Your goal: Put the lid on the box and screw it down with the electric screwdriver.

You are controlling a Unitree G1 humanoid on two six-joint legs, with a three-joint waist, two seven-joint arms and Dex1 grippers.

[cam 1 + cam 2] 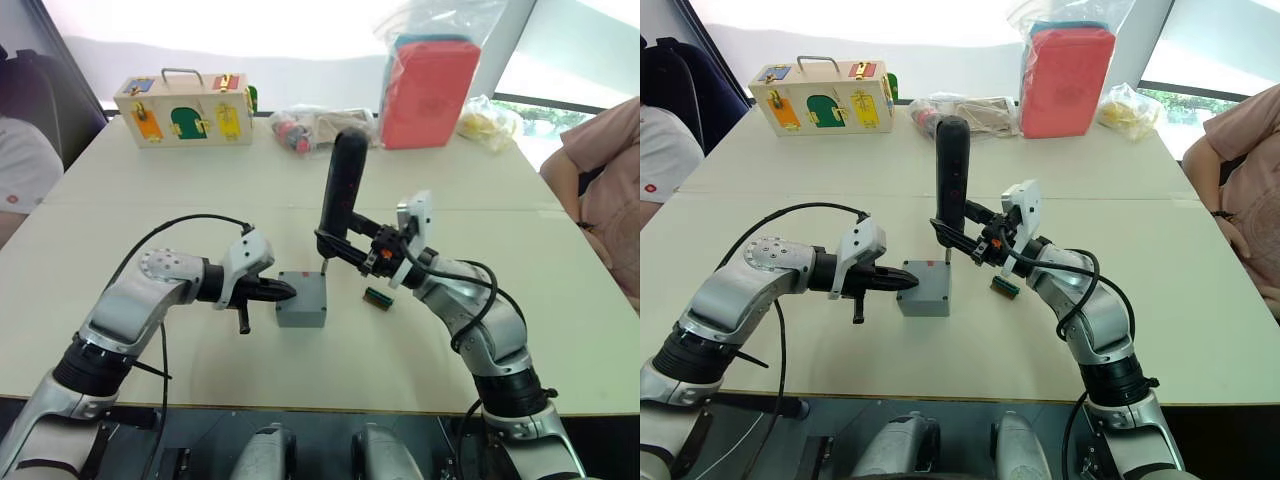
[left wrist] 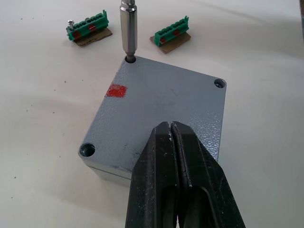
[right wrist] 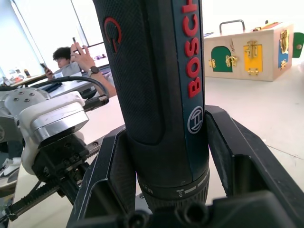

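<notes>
The grey box (image 1: 302, 310) stands mid-table with the lid (image 2: 161, 95) lying flat on top, a red mark near the middle of its far edge. My right gripper (image 1: 347, 246) is shut on the electric screwdriver (image 1: 343, 180) and holds it upright. The screwdriver's metal bit (image 2: 128, 28) stands in the lid's far corner screw hole. From the left, my left gripper (image 1: 285, 291) reaches in shut, its fingertips (image 2: 164, 130) over the lid's near half; whether they press on it I cannot tell.
Green connector pieces (image 2: 88, 32) lie just beyond the box, one (image 1: 378, 297) under my right wrist. At the table's back are a wooden latch box (image 1: 185, 108), plastic bags (image 1: 310, 125) and a red pouch (image 1: 428, 90). People sit at the left (image 1: 20, 165) and right (image 1: 600, 180) edges.
</notes>
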